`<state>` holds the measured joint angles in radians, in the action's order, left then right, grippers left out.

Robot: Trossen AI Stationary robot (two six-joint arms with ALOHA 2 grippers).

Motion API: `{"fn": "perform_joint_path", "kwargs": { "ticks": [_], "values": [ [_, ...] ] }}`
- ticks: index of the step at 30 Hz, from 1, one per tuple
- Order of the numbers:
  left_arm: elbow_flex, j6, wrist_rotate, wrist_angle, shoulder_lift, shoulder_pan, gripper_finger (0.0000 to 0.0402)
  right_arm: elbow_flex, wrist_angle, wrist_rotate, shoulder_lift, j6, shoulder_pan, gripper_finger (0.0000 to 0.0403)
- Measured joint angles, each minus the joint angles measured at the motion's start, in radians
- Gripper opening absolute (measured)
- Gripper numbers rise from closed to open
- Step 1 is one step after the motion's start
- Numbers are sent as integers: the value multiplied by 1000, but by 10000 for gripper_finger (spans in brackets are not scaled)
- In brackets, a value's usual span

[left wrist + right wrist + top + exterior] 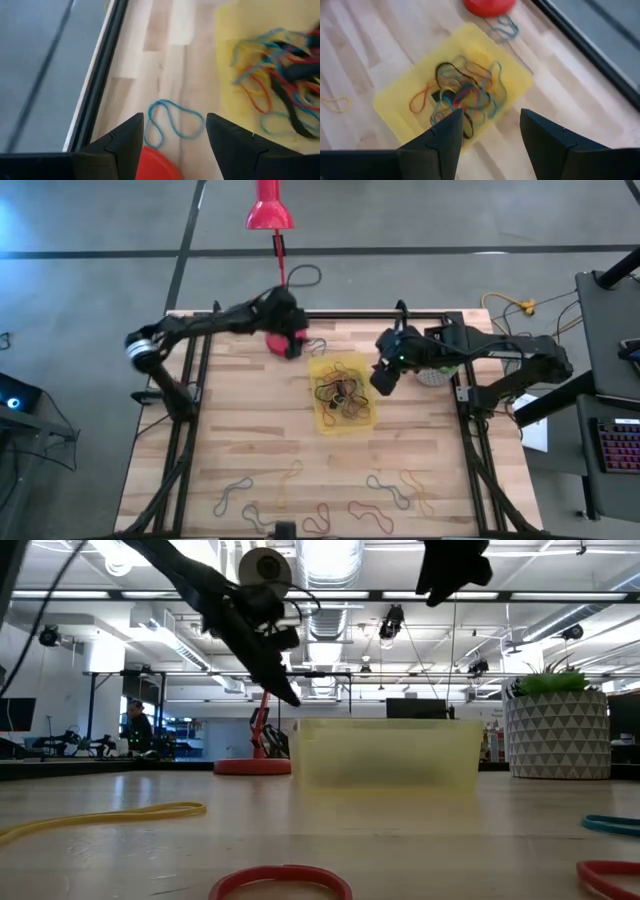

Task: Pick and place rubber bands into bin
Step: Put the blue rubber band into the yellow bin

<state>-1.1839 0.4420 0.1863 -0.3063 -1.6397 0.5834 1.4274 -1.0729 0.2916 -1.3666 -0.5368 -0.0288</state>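
Two dark jointed arms, black wedge-shaped fingers (125,145)

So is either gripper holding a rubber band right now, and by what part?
Nothing is held. The left gripper and the right gripper are both open, with empty gaps.

Even bright overhead light; ceiling strip lights (330,595) glare above bin (390,755); left wrist view motion-blurred; foreground bands soft.
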Motion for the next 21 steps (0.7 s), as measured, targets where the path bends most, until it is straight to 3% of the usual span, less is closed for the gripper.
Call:
{"fn": "perform_joint_path", "kwargs": {
  "ticks": [4,9,16,21],
  "values": [
    [-163,-11,39,-135,-151,52,200,-22,10,5,-7,-59,3,183],
    [-335,102,67,-300,-302,49,200,-36,10,27,-38,-58,-1,183],
    [-493,226,21,-437,-443,53,200,-41,14,35,-60,-61,-4,183],
    [-550,222,16,-450,-504,79,200,-47,16,72,-57,-73,-4,183]
  ]
}}
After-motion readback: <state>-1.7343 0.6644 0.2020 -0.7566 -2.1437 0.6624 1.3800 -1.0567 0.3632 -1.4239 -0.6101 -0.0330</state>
